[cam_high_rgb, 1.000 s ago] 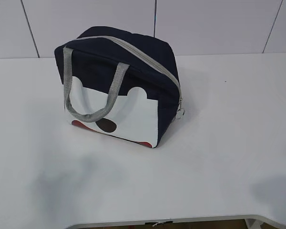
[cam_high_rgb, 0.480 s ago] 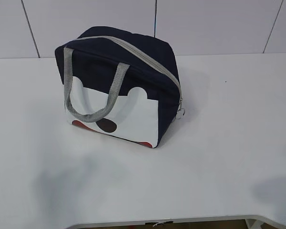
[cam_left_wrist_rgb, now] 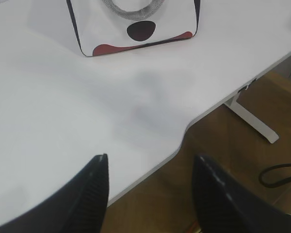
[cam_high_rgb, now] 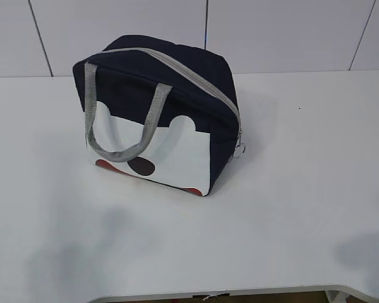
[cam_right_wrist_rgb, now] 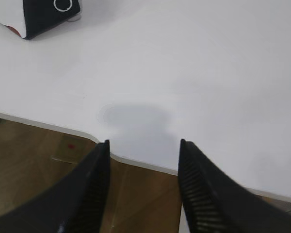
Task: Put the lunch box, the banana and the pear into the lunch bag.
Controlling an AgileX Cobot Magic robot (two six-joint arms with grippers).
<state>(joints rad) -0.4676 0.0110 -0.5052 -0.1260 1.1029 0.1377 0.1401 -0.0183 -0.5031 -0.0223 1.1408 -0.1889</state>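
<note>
Exterior view shows the lunch bag point(cam_high_rgb: 161, 113) standing upright on the white table point(cam_high_rgb: 290, 208), on the far half of it and a little to the left of the middle. Its grey zipper point(cam_high_rgb: 177, 66) runs over the navy top and down the right side and looks closed, and the ring pull point(cam_high_rgb: 239, 151) hangs at the lower right end of it. One grey strap handle point(cam_high_rgb: 123, 126) lies against the white face, which carries a dark oval and red shapes near the bottom. Lunch box, banana and pear cannot be seen in any view.

Left wrist view looks at the bag's white face from the near side; the left gripper point(cam_left_wrist_rgb: 150, 187) hangs above the near edge of the table, well apart from the bag. Its two dark fingers point(cam_left_wrist_rgb: 94, 189) stand clearly apart, with nothing between them.

Right wrist view shows only the bag's right lower corner with the ring pull, far from the right gripper point(cam_right_wrist_rgb: 143, 170). This gripper also is over the near table edge, to the right of the bag, with its jaws spread apart and holding nothing. Brown floor point(cam_right_wrist_rgb: 34, 165) shows below the edge.
</note>
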